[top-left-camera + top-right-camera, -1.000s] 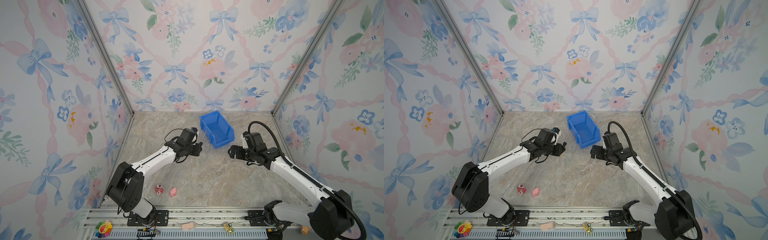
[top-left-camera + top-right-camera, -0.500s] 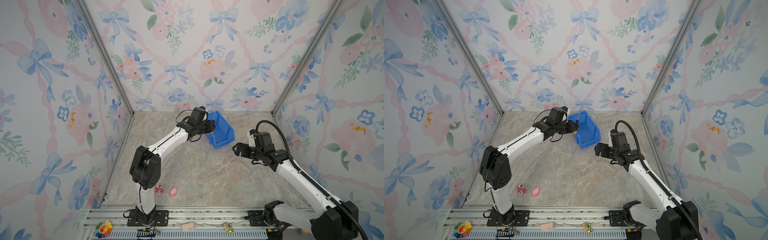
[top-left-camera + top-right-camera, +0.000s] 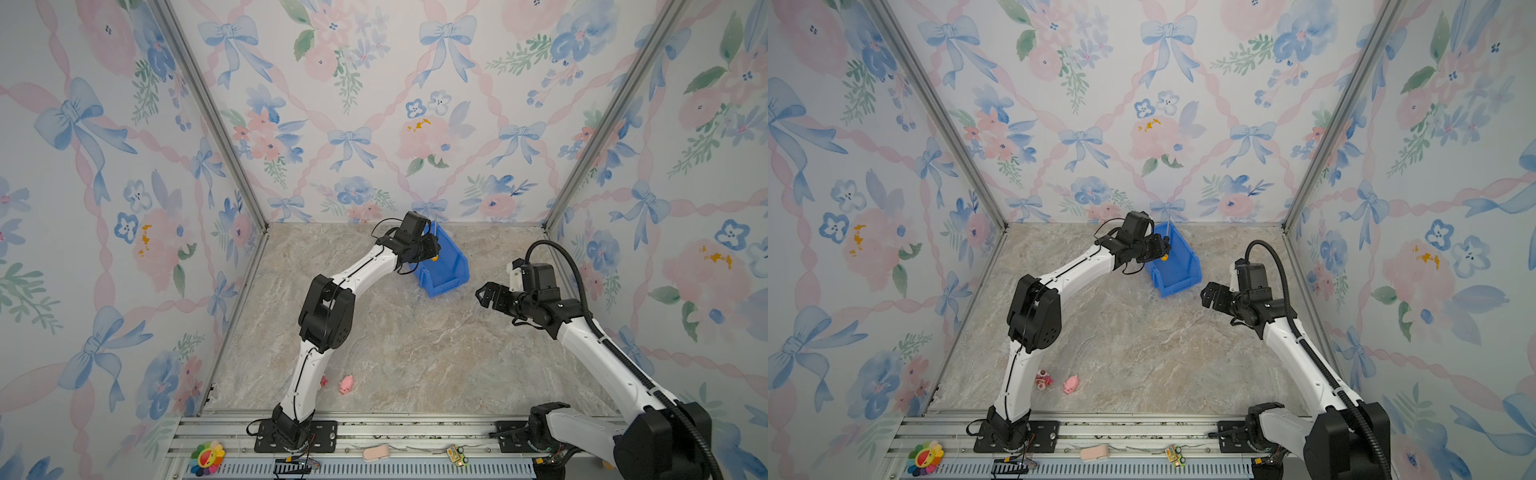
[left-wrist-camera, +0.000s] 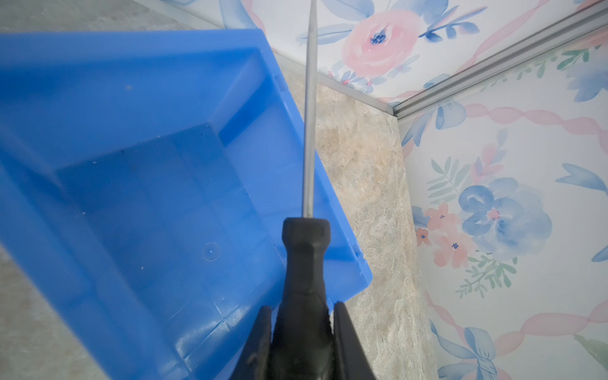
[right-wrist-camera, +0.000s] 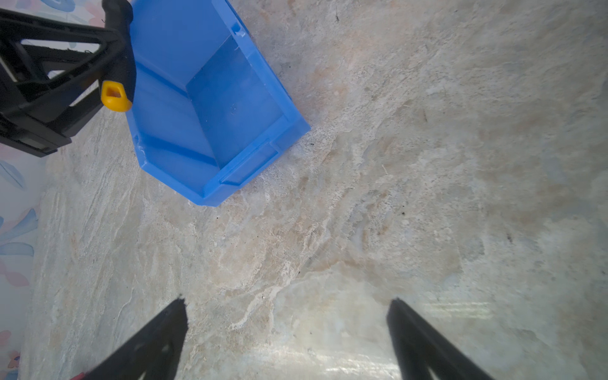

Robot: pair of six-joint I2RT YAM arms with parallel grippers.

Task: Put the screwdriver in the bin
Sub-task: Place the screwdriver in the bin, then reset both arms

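The blue bin (image 3: 451,272) (image 3: 1180,277) stands near the back wall, its lowered lip facing the front. My left gripper (image 3: 432,248) (image 3: 1160,246) (image 4: 302,306) is shut on the black handle of the screwdriver (image 4: 306,253) and holds it above the bin's (image 4: 98,82) left side. The thin shaft points toward the back wall. The yellow end cap (image 5: 115,97) (image 3: 435,257) hangs over the bin's (image 5: 171,65) inside. My right gripper (image 3: 484,293) (image 3: 1208,293) (image 5: 288,300) hovers open over bare floor to the right of the bin's front, with nothing between its fingers.
Two small pink toys (image 3: 345,383) (image 3: 1043,379) lie near the front edge beside the left arm's base. The back wall and right corner post (image 4: 493,65) are close behind the bin. Small items such as a flower toy (image 3: 206,457) sit on the front rail.
My left arm has swung from the middle of the floor back and right to the bin, carrying the screwdriver. My right arm has drawn back to the right, away from the bin.
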